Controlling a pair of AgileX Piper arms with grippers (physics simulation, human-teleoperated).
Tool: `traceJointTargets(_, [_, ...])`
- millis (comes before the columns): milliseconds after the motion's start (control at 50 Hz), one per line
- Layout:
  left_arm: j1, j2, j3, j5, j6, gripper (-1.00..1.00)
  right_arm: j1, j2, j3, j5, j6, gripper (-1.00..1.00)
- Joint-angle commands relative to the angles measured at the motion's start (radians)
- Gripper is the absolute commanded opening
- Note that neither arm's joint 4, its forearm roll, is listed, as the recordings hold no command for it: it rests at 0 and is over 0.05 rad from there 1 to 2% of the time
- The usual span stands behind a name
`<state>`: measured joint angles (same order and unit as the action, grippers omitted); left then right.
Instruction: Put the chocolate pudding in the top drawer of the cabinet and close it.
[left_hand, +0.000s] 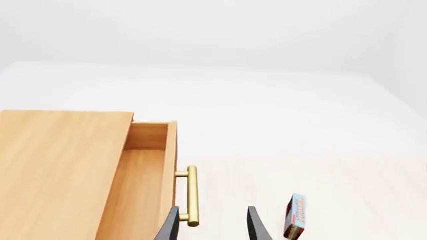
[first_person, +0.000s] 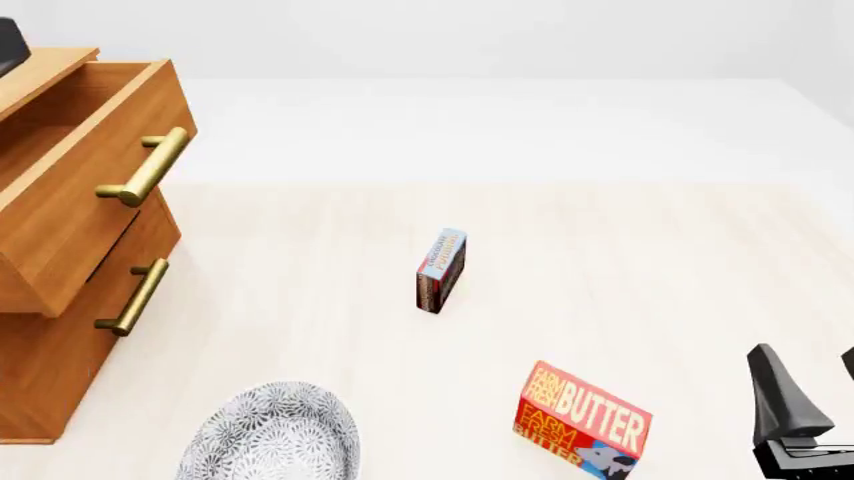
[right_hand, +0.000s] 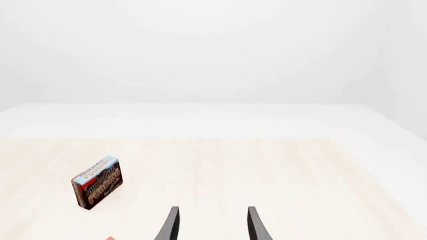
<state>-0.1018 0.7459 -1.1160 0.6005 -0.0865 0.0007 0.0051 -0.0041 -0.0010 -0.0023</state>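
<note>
1. The chocolate pudding (first_person: 441, 270) is a small, thin rectangular box standing on its long edge in the middle of the tabletop (first_person: 641, 250), well apart from both claws.
2. One end is light blue-grey, the other dark brown with lettering, and an orange-red edge runs along its side.
3. Expect it to be light and stiff, with smooth card faces that could slip. Standing so narrow, it will probably tip at a nudge.
4. Take it across the two broad faces, near the middle, so the claw spans its thin dimension.
5. Your right claw (right_hand: 211, 222) is released and empty, fingers spread, low at the near right of the tabletop.
6. Your left claw (left_hand: 212, 223) is also released, holding nothing, up by the cabinet top, well away from the brass handle (left_hand: 191, 196) of the top drawer (first_person: 80, 170).
7. That drawer of the cabinet (first_person: 54, 340) already stands pulled out.
8. A Farm Fresh Butter box (first_person: 583, 418) and a patterned bowl (first_person: 278, 432) sit nearer you; steer clear.
</note>
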Motion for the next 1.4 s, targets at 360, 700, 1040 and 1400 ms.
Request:
traceJointTargets(360, [0.105,0.247,-0.208,0.247,0.052,1.0,0.0,0.0,0.0,0.0,0.0,1.0])
traceJointTargets(700, [0.109,0.329,-0.209,0.225,0.09,1.0,0.0,0.0,0.0,0.0,0.0,1.0])
traceJointTargets(1040, [0.143,0.378,-0.203,0.257,0.114,1.0,0.0,0.0,0.0,0.0,0.0,1.0])
traceJointTargets(1400, [0.157,0.379,-0.152,0.249,0.126,1.0,0.0,0.0,0.0,0.0,0.0,1.0])
